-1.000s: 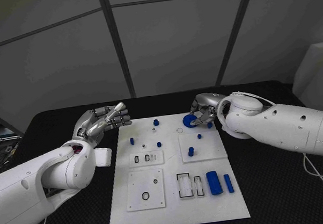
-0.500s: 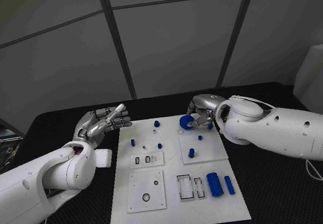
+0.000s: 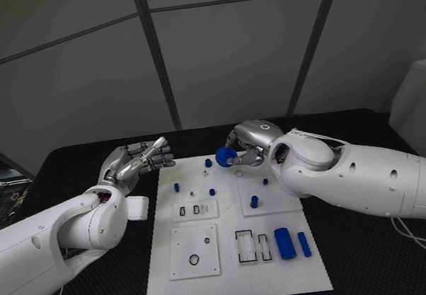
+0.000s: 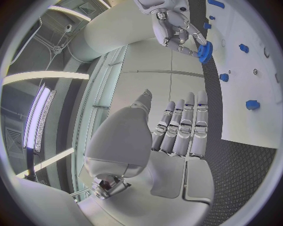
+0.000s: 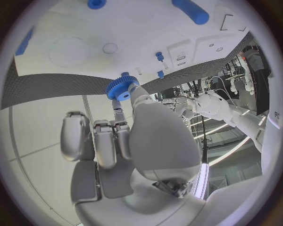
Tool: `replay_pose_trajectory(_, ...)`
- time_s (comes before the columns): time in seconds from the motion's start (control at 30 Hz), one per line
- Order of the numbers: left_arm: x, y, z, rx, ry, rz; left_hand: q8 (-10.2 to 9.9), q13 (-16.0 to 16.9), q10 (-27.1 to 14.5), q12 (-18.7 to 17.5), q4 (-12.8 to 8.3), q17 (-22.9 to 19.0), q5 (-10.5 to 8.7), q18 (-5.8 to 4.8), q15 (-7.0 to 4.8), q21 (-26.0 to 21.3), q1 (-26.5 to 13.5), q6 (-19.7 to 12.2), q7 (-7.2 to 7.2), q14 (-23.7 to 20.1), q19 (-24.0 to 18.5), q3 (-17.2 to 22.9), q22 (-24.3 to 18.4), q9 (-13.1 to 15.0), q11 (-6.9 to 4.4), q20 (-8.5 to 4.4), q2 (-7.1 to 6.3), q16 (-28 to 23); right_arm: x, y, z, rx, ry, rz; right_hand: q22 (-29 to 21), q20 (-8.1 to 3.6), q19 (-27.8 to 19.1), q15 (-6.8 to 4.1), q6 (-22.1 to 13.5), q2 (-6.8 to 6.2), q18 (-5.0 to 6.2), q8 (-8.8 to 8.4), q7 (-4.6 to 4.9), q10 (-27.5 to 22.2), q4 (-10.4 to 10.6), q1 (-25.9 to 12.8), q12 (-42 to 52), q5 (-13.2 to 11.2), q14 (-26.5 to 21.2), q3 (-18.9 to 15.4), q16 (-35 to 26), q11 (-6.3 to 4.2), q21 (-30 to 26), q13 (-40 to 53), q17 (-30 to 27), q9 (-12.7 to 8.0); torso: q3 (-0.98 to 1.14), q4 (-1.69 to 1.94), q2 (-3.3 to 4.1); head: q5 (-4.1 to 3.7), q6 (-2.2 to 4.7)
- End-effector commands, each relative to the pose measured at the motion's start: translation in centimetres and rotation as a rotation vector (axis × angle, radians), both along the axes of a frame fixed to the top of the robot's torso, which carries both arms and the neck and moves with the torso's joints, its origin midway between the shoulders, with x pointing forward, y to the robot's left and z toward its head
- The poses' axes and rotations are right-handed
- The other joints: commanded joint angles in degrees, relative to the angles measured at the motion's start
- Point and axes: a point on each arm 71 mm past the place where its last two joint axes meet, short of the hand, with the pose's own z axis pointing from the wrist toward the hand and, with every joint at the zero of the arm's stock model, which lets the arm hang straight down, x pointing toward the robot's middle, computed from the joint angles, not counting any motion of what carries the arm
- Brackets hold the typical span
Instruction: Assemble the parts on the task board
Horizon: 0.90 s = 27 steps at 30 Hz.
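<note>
Gear teeth point(image 5: 120, 87) in right hand point(image 3: 243, 144), right wrist view.

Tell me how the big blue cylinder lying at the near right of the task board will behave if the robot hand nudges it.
The blue cylinder lies on its side on the flat white task board, so a sideways nudge would probably roll it, perhaps into the slimmer blue bar beside it. It looks like rigid plastic, so likely stiff and fairly light. Its smooth round surface may slip in a loose grip.

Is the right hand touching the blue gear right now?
Touching. The right wrist view shows the right hand pinching the blue gear between its fingers, off the task board.
</note>
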Motion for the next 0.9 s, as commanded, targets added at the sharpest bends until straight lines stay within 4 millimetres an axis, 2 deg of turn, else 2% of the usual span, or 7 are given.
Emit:
replay_pose_trajectory(0.03,0.0,-0.2,0.1,-0.002,-0.001,-0.018,-0.3,0.0,-0.2,-0.4,-0.2,0.1,-0.25,0.63,0.20,0.4,0.0,-0.1,0.79,0.2,0.3,0.0,-0.1,0.0,0.27,0.18,0.47,-0.3,-0.2,1.3,0.6,-0.032,-0.089,0.029,0.2,-0.03,0.6,-0.37,0.9,-0.05,-1.18,0.26,-0.44,5.6,-0.1,-0.1,0.3,-0.4,5.9,0.7,0.3,-0.41,0.3,14.6,15.1,0.1,-0.04,0.04,0.07,0.43,-0.21)
replay_pose_trajectory(0.13,0.0,-0.3,0.1,-0.003,-0.001,-0.019,-0.3,0.0,-0.2,-0.4,-0.2,0.1,-0.24,0.63,0.20,0.4,0.1,-0.1,0.79,0.2,0.3,0.0,-0.1,0.0,0.27,0.18,0.48,-0.3,-0.1,2.5,0.5,-0.042,-0.099,0.042,0.3,-0.05,0.7,-0.39,1.0,-0.12,-1.20,0.20,-0.45,5.6,-0.1,-0.2,0.3,-0.5,5.9,0.8,0.3,-0.42,0.3,14.7,15.1,0.1,0.04,-0.05,0.11,0.73,-0.42)
replay_pose_trajectory(0.33,0.0,-0.4,0.1,-0.004,-0.002,-0.020,-0.3,0.0,-0.2,-0.4,-0.2,0.1,-0.24,0.63,0.20,0.4,0.1,-0.1,0.79,0.2,0.3,0.0,-0.1,0.0,0.27,0.18,0.48,-0.3,0.1,4.1,0.1,-0.060,-0.096,0.058,0.4,-0.07,0.8,-0.40,1.0,-0.16,-1.23,0.14,-0.46,5.5,-0.1,-0.2,0.3,-0.6,5.9,1.0,0.3,-0.43,0.4,14.6,15.1,0.1,-0.06,0.05,0.12,1.08,-0.70)
replay_pose_trajectory(0.47,0.0,-0.5,0.1,-0.004,-0.001,-0.021,-0.3,0.0,-0.2,-0.4,-0.2,0.1,-0.24,0.63,0.20,0.4,0.1,-0.1,0.79,0.2,0.3,0.0,-0.1,0.0,0.27,0.18,0.48,-0.3,0.4,5.1,-0.4,-0.078,-0.085,0.069,0.4,-0.07,0.8,-0.40,1.0,-0.15,-1.22,0.10,-0.46,5.5,-0.1,-0.2,0.2,-0.6,5.9,1.0,0.3,-0.43,0.4,14.6,15.1,0.1,0.01,-0.01,0.12,1.40,-0.85)
replay_pose_trajectory(0.73,0.0,-0.5,0.1,-0.001,-0.003,-0.021,-0.3,0.0,-0.2,-0.4,-0.3,0.1,-0.25,0.63,0.20,0.4,0.1,-0.1,0.79,0.2,0.3,0.0,-0.1,0.0,0.27,0.19,0.49,-0.3,0.7,5.8,-1.4,-0.118,-0.057,0.080,0.5,-0.09,0.8,-0.41,1.0,-0.15,-1.23,-0.03,-0.43,5.5,-0.1,-0.3,0.2,-0.7,5.9,1.2,0.3,-0.42,0.4,14.6,15.1,0.1,-0.01,-0.05,0.06,1.58,-1.12)
replay_pose_trajectory(0.9,0.0,-0.5,0.1,0.000,-0.005,-0.021,-0.3,0.0,-0.2,-0.4,-0.3,0.1,-0.25,0.63,0.20,0.4,0.1,-0.1,0.79,0.2,0.3,0.0,-0.1,0.0,0.27,0.19,0.49,-0.3,0.9,6.0,-2.0,-0.142,-0.039,0.084,0.4,-0.09,0.8,-0.41,1.0,-0.17,-1.22,-0.09,-0.44,5.5,-0.1,-0.4,0.3,-0.8,5.9,1.3,0.3,-0.41,0.4,14.6,15.1,0.1,0.06,-0.12,0.06,1.72,-1.19)
